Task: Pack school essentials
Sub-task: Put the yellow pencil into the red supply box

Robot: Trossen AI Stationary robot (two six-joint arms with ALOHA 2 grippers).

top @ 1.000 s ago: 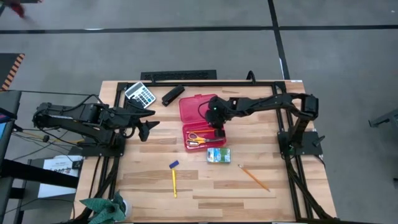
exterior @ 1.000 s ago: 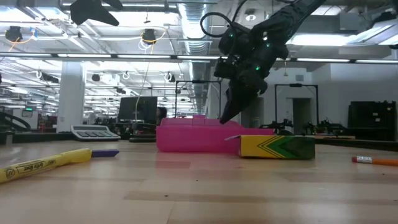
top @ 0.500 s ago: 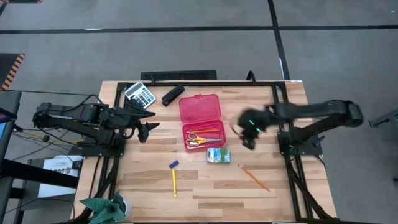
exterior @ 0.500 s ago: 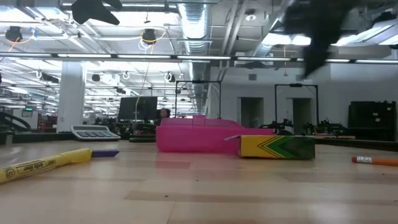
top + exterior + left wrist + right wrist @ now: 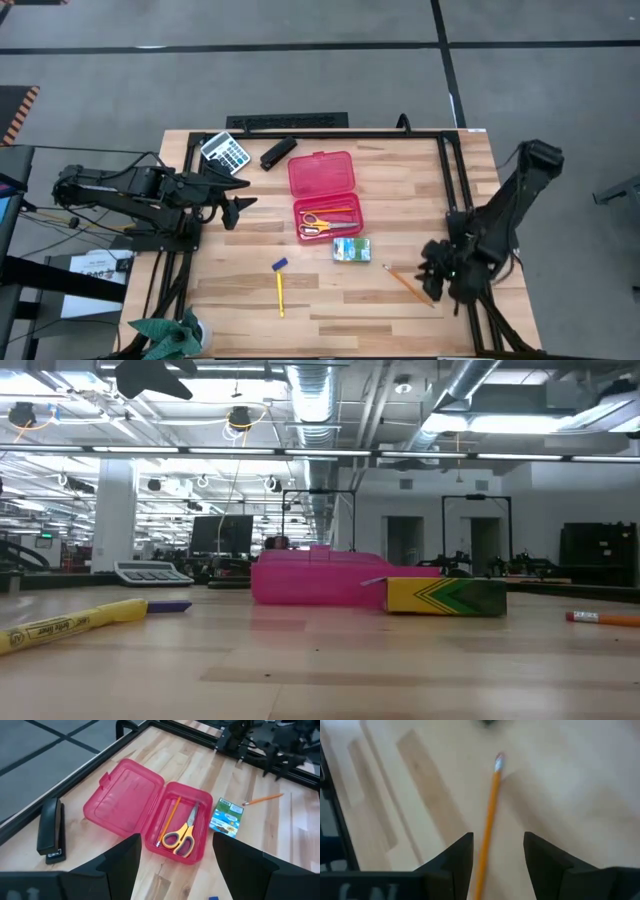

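Observation:
The open pink case [image 5: 324,190] lies mid-table; its tray holds the yellow-handled scissors [image 5: 181,826] and one orange pencil [image 5: 168,820]. The green-and-white packet [image 5: 351,249] lies flat just near of the case. The blue piece [image 5: 280,264] and the yellow pen [image 5: 280,292] lie farther left. The second orange pencil [image 5: 408,285] lies flat toward the near right. My right gripper [image 5: 434,274] is open over that pencil, and in the right wrist view its fingers [image 5: 462,856] stand either side of the pencil [image 5: 490,815] without touching it. My left gripper [image 5: 236,206] waits open, raised at the left of the case.
The grey calculator [image 5: 225,150] and the black stapler [image 5: 278,152] lie at the far left of the table. A black frame rail [image 5: 455,190] runs along the right side by the right arm's base. Bare wood shows between the pen and the loose pencil.
My right gripper has swung quickly away from the pink case, toward the table's right and near edges, and is now above the loose pencil. It has left the low view. The things on the table lie as before.

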